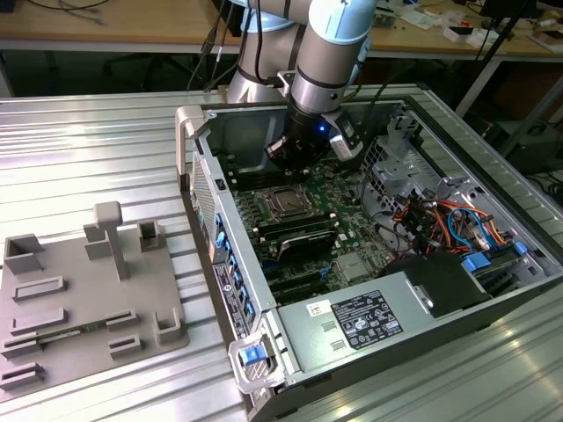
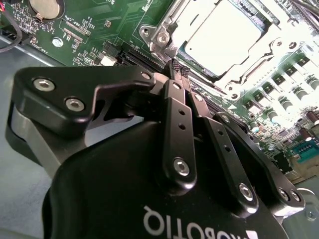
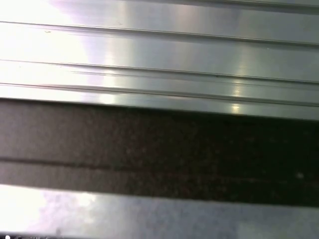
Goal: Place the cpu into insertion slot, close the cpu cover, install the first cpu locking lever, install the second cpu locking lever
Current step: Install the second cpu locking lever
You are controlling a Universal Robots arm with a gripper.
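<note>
Inside the open computer case (image 1: 264,290), the arm (image 1: 321,61) poses its gripper (image 2: 177,67) over the green circuit board (image 2: 84,30). Fingers (image 2: 172,107) pressed together, holding nothing. Just beyond the fingertips: cpu cover (image 2: 279,47) lying flat over the insertion slot (image 1: 286,203), the cpu (image 2: 224,37) seated within its cut-out.

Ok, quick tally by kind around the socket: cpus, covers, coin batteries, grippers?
cpu: 1
cover: 1
coin battery: 1
gripper: 1
Total: 4
</note>
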